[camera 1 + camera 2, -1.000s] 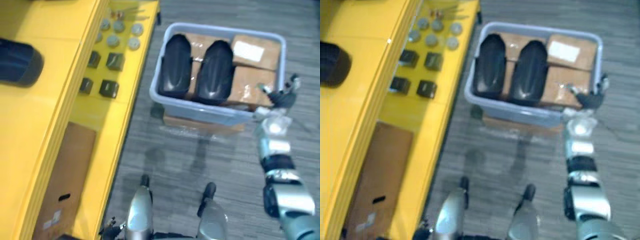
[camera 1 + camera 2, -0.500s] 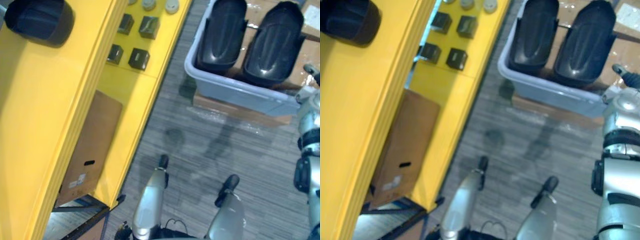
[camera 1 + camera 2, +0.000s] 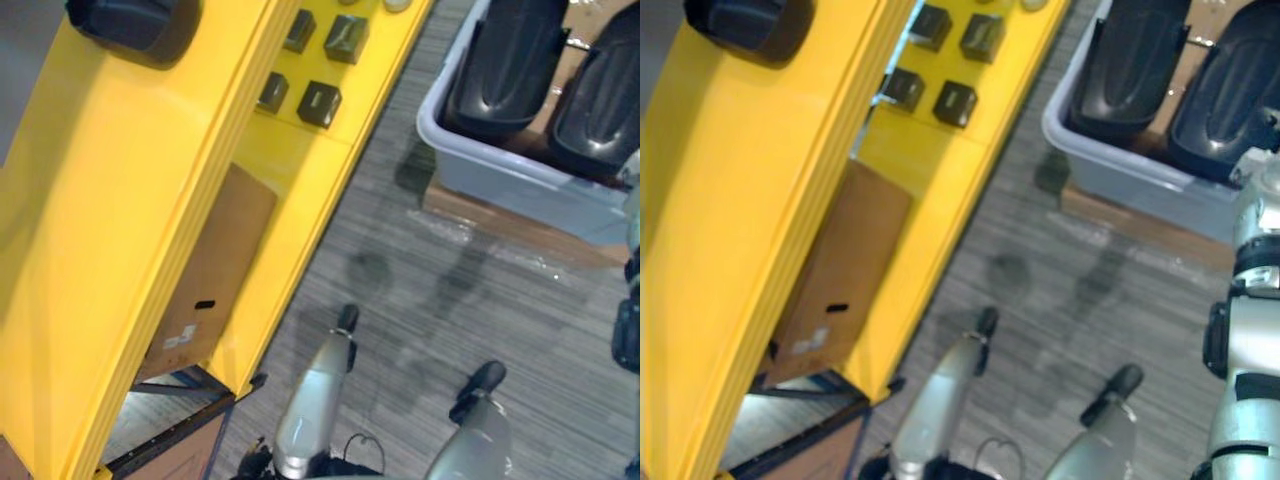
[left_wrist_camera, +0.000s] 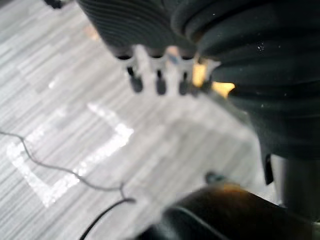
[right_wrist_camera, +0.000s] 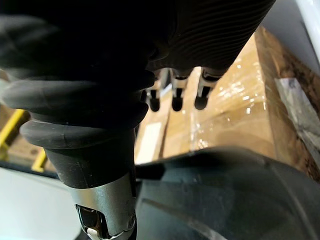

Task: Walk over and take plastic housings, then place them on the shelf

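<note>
just beside right hand, black housing

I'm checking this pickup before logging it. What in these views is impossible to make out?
Bin and its housings: far ends cut off by both eye views' top edge.
Shelf-top housing: partly cut off by the same edge.
Right hand: contact with the nearest housing, right wrist view; the dark cover hides the palm.
Cardboard box label: too small, eye views.

The left hand and right hand each have a dark ribbed cover over back and wrist and silver fingers with dark tips. The right arm has silver-grey segments with black joints.
</note>
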You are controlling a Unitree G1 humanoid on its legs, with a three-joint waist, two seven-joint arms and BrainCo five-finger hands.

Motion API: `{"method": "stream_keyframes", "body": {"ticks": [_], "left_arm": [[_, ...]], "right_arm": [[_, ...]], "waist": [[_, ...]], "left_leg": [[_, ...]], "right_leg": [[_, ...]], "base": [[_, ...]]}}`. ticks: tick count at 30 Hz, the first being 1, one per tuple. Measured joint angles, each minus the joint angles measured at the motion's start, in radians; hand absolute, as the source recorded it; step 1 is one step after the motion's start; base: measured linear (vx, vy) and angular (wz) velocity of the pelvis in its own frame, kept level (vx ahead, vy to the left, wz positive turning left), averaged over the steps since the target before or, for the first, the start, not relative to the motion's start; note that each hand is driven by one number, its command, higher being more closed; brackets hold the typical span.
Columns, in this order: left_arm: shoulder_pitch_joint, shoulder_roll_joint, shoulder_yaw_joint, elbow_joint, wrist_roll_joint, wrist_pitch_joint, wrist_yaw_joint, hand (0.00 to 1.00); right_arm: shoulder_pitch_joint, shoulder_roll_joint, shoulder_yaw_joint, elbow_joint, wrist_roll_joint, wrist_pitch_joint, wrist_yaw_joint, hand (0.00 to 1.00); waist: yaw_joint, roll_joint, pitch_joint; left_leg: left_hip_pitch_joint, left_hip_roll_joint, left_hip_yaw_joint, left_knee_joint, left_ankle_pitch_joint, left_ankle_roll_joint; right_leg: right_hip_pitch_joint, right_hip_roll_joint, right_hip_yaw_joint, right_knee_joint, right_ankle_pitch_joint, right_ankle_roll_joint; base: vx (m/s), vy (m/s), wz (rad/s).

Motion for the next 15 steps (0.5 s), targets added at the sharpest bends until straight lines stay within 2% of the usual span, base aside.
{"method": "stream_keyframes", "body": {"ticks": [3,8,9,14,15], "left_arm": [[-0.003,-0.001,-0.02,0.0,-0.001,-0.003,-0.007,0.0],[-0.003,-0.002,-0.04,0.008,-0.039,-0.003,-0.025,0.0],[-0.004,-0.002,-0.041,0.016,-0.039,-0.005,-0.03,0.0],[-0.019,-0.001,-0.07,0.039,-0.04,-0.013,-0.042,0.0],[-0.025,-0.001,-0.078,0.043,-0.041,-0.014,-0.043,0.0]], "right_arm": [[-0.009,-0.009,0.009,0.029,-0.006,0.034,-0.019,0.0],[-0.016,-0.04,0.027,0.037,-0.007,0.076,-0.072,0.0],[-0.017,-0.052,0.027,0.039,-0.007,0.085,-0.08,1.0],[-0.017,-0.087,0.029,0.052,-0.008,0.151,-0.096,1.0],[-0.016,-0.122,0.03,0.054,-0.016,0.184,-0.096,1.0]], "waist": [[0.016,0.018,-0.013],[0.036,0.031,-0.023],[0.039,0.034,-0.025],[0.07,0.047,-0.035],[0.081,0.051,-0.038]], "left_leg": [[-0.013,-0.001,-0.002,0.0,0.0,0.0],[-0.025,-0.006,-0.011,0.001,0.0,0.0],[-0.03,-0.009,-0.017,0.0,0.0,0.0],[-0.037,-0.012,-0.02,0.001,-0.002,0.002],[-0.049,-0.013,-0.022,0.003,-0.003,0.003]], "right_leg": [[-0.01,-0.001,-0.003,-0.002,0.0,0.0],[-0.011,-0.002,-0.014,-0.009,0.0,0.001],[-0.012,-0.004,-0.021,-0.009,0.0,0.001],[-0.013,-0.005,-0.029,-0.021,0.0,0.0],[-0.017,-0.005,-0.038,-0.029,0.0,0.001]], "base": [[0.0,0.0,0.0],[0.01,0.009,0.04],[0.02,0.019,0.12],[0.0,0.014,0.05],[0.0,0.023,0.07]]}}
